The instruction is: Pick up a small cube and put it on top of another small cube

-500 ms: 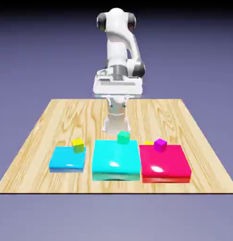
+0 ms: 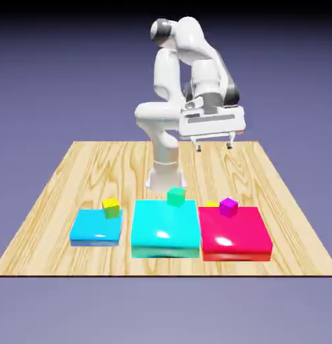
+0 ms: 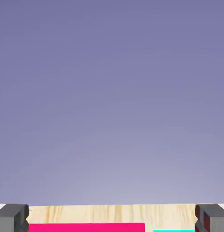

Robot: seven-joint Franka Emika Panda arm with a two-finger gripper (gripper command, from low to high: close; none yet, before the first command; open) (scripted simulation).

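Covering most of the ground is a wooden table (image 2: 88, 168), seen from the exterior view. The white arm (image 2: 175, 87) is bent high above the far part of it. The gripper (image 2: 214, 146) is held up in the air, over toward the exterior view's right, well above everything on the table. Its fingers (image 2: 229, 144) are spread wide apart and nothing is held between them.

Three flat slabs are laid in a row near the front edge. The red slab (image 2: 239, 235) is at the exterior view's right, the cyan slab (image 2: 162, 232) is in the middle, and the smaller blue slab (image 2: 91, 228) is at the left.

A magenta cube (image 2: 228, 207) is set on the red slab's back edge. A teal-green cube (image 2: 176, 196) is set on the cyan slab's back edge. The yellow and olive-green cube (image 2: 111, 207) is sat on the blue slab's back corner. The small yellow cube (image 2: 212, 204) is mostly hidden behind the red slab, just beside the magenta cube.

In the hand view, mostly backdrop is shown, with a strip of table along the bottom.
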